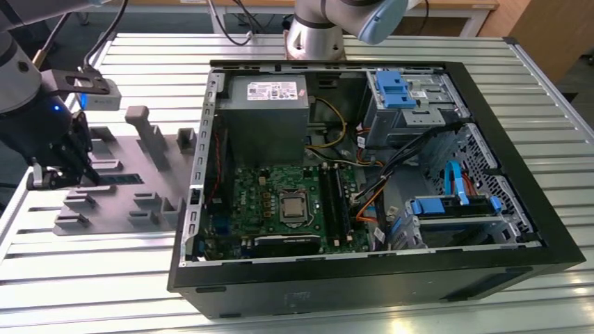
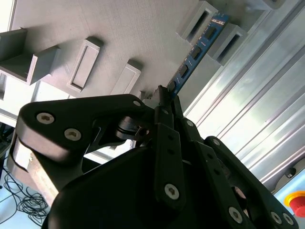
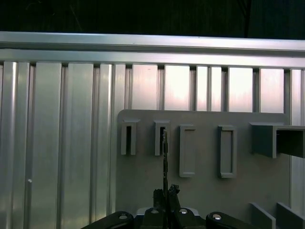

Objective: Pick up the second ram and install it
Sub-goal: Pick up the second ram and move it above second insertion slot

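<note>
The second ram (image 2: pixel 196 52) is a thin blue strip with dark chips, and my gripper (image 2: pixel 164 98) is shut on its near end. Its far end lies at a slotted block of the grey holder plate (image 2: pixel 119 33). In the first wrist view the second ram (image 3: pixel 165 162) shows edge-on, running from the gripper (image 3: pixel 165 193) to a slotted block (image 3: pixel 161 138). Whether it still sits in the slot I cannot tell. In the exterior view my gripper (image 1: pixel 79 174) hangs low over the holder plate (image 1: pixel 121 202), on the exterior view's left of the open computer case.
The open black case (image 1: pixel 371 278) holds a green motherboard (image 1: pixel 269 202) with long black slots (image 1: pixel 334 202), a grey power supply (image 1: pixel 264 111) and blue drive brackets (image 1: pixel 399 87). The slatted metal table (image 1: pixel 83 264) carries everything. A red button (image 2: pixel 298 202) sits beside it.
</note>
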